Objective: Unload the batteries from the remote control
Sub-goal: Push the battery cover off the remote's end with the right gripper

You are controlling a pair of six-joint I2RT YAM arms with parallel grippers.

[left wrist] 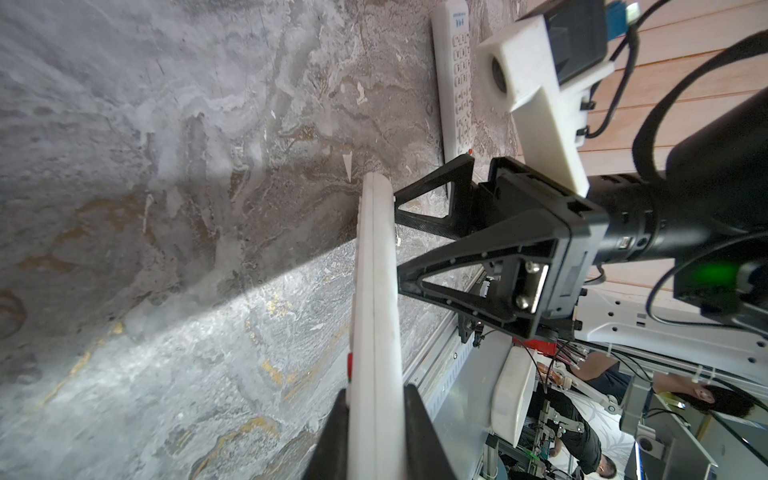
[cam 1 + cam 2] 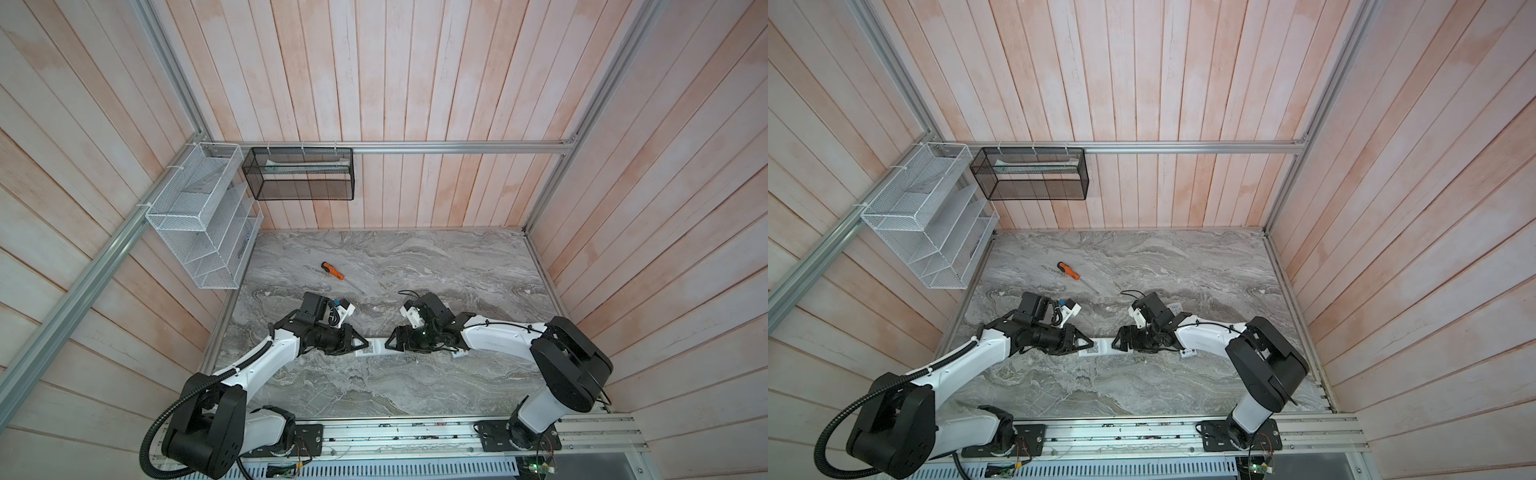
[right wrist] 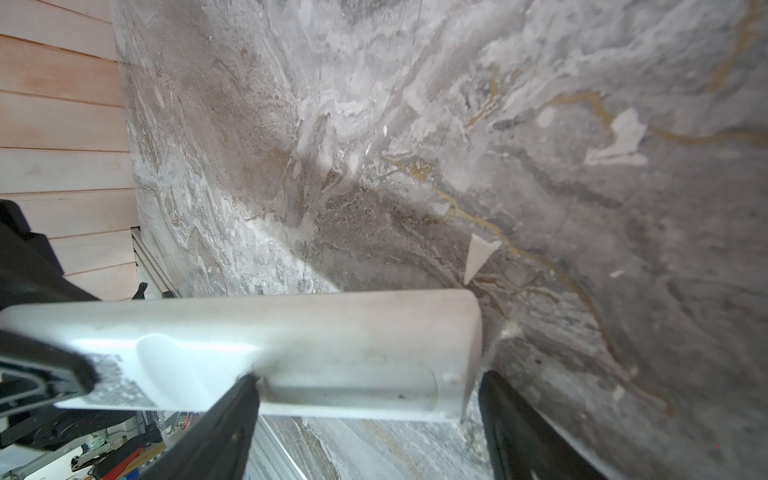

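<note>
A white remote control [image 2: 372,348] [image 2: 1098,347] hangs between both arms near the table's front middle, its back with a printed label facing up. My left gripper [image 2: 365,343] [image 1: 374,399] is shut on one end of the remote control [image 1: 376,291]. At the other end my right gripper [image 2: 390,341] [image 3: 370,382] stands open across the remote control [image 3: 332,332]. One finger rests at the inner edge of the closed battery cover [image 3: 349,386]; the other sits just past the remote's end. The batteries are hidden.
An orange-and-black screwdriver [image 2: 332,271] [image 2: 1068,270] lies further back on the marble table [image 2: 415,395]. Another white remote [image 1: 453,83] [image 2: 1176,308] lies behind the right arm, and a small white one [image 2: 459,353] under it. A white wire basket [image 2: 199,216] and a black mesh basket [image 2: 299,174] hang on the walls.
</note>
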